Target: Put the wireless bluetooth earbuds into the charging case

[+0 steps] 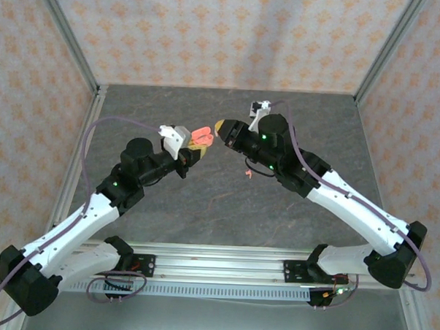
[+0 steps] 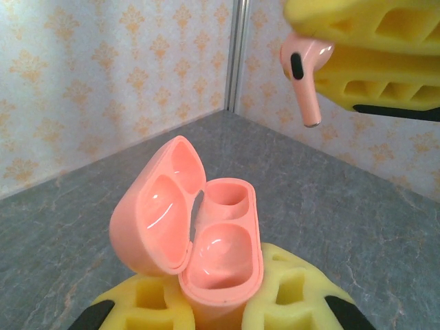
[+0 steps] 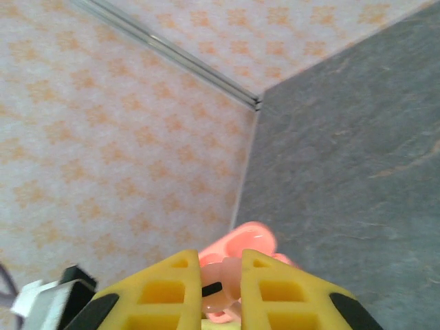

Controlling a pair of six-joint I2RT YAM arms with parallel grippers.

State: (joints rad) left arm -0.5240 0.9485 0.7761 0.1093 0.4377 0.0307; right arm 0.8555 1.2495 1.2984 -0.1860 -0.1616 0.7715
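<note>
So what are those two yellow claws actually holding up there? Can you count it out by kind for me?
Pink charging case, lid open, gripped by the left gripper: 1
Pink earbud, pinched in the right gripper above the case: 1
Total held: 2
</note>
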